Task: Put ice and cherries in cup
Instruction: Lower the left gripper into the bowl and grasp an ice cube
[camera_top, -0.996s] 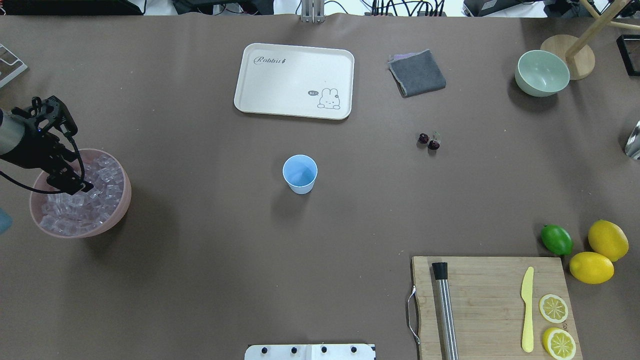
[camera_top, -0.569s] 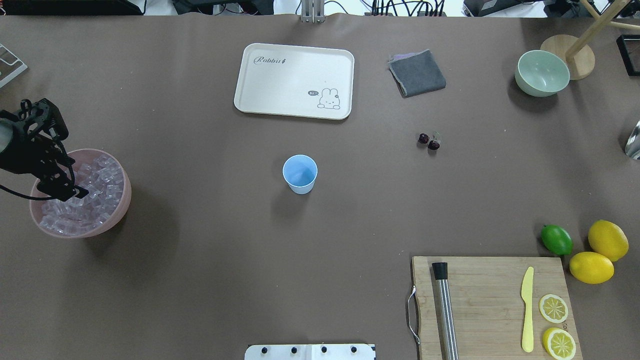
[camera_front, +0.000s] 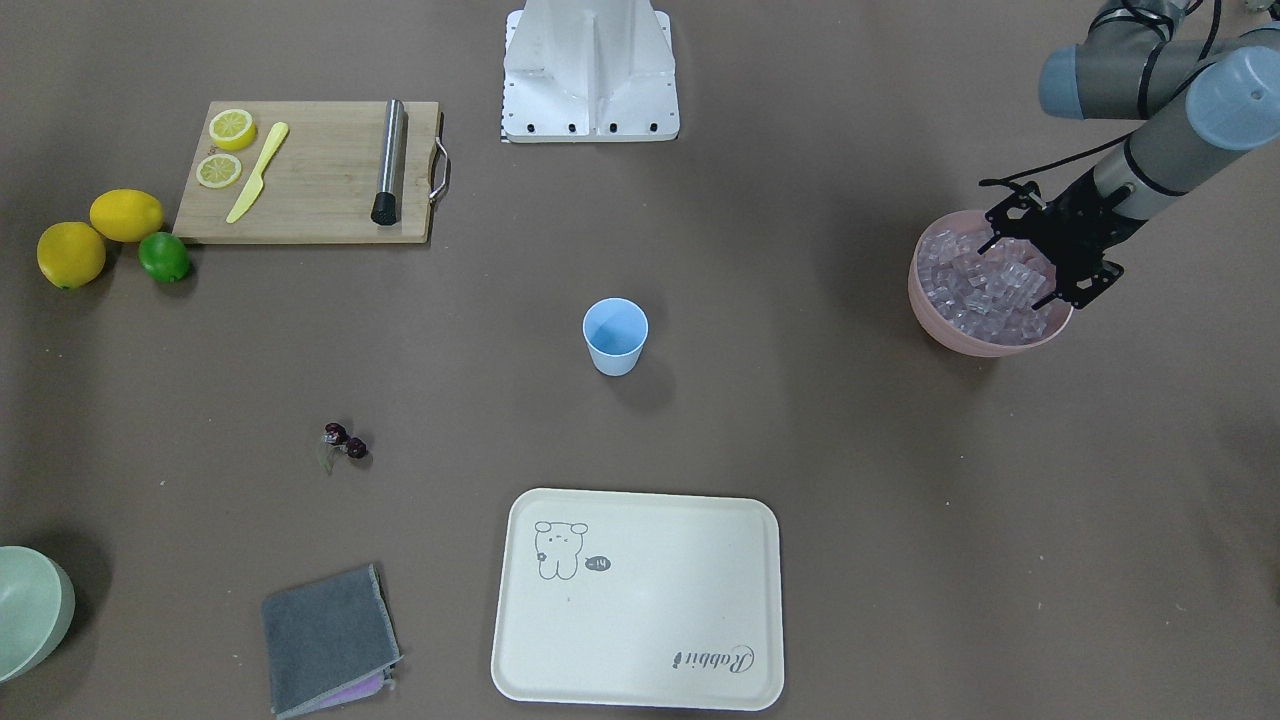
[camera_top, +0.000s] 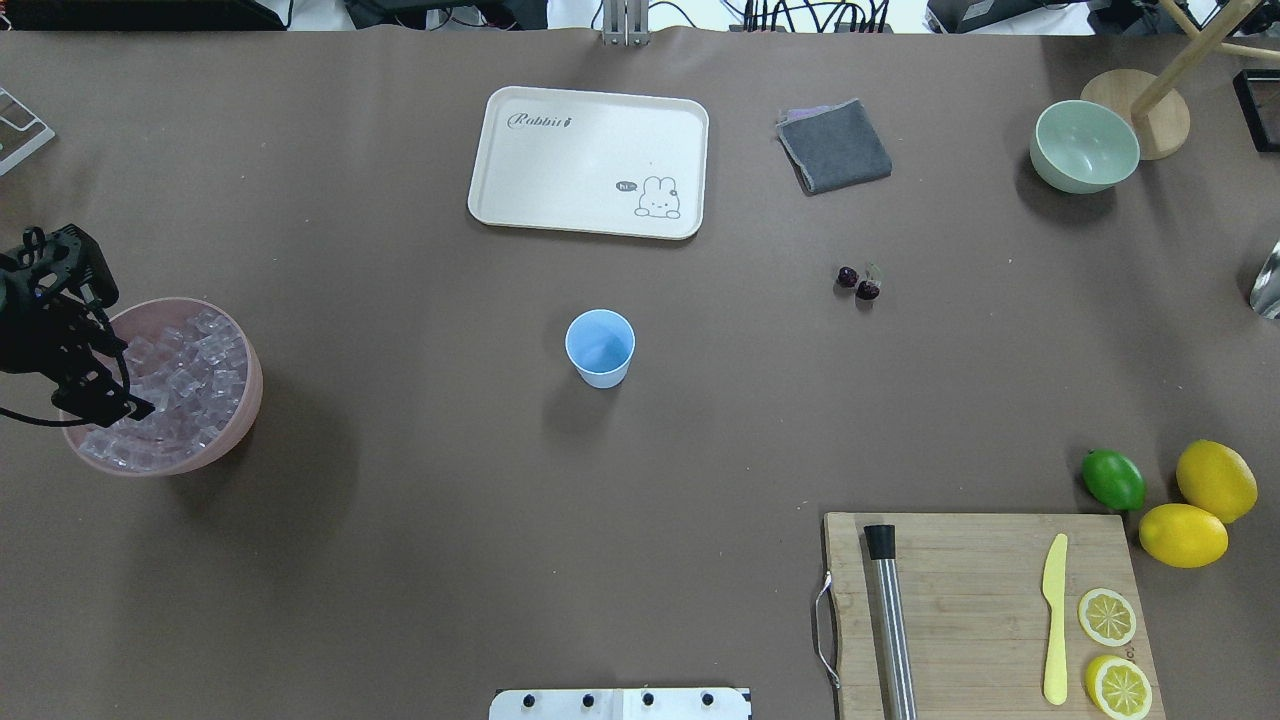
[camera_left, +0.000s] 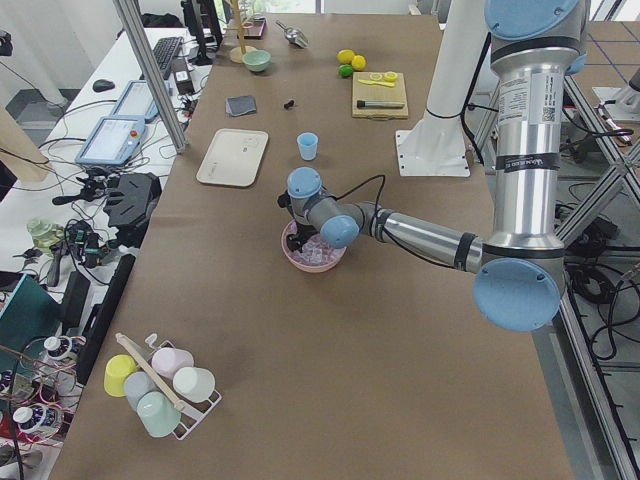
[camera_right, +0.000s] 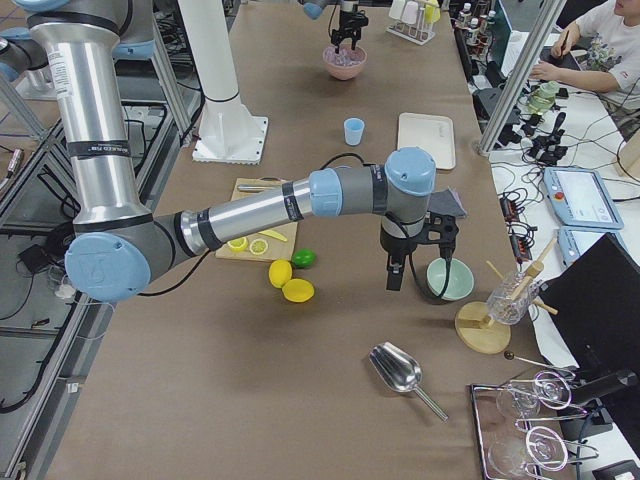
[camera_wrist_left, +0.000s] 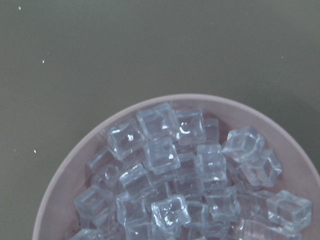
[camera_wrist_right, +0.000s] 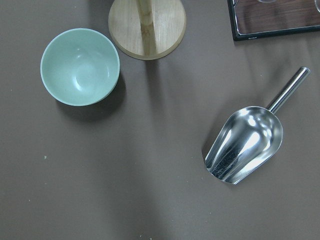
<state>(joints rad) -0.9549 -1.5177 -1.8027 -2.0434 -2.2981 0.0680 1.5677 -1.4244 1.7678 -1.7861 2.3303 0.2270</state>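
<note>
Nothing done yet, apparently: left gripper (camera_top: 125, 405), open, hangs over the ice (camera_top: 190, 370) directly beneath in pink bowl (camera_top: 255, 385); cup (camera_top: 600, 347) empty, well apart; cherries (camera_top: 858, 283) beyond it, untouched.

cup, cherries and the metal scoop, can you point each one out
cup (camera_top: 600, 345), overhead exterior view, on its inside
cherries (camera_top: 868, 290), overhead exterior view, on the lower right fruit
metal scoop (camera_wrist_right: 245, 144), right wrist-mounted view, on the shiny bowl
</note>
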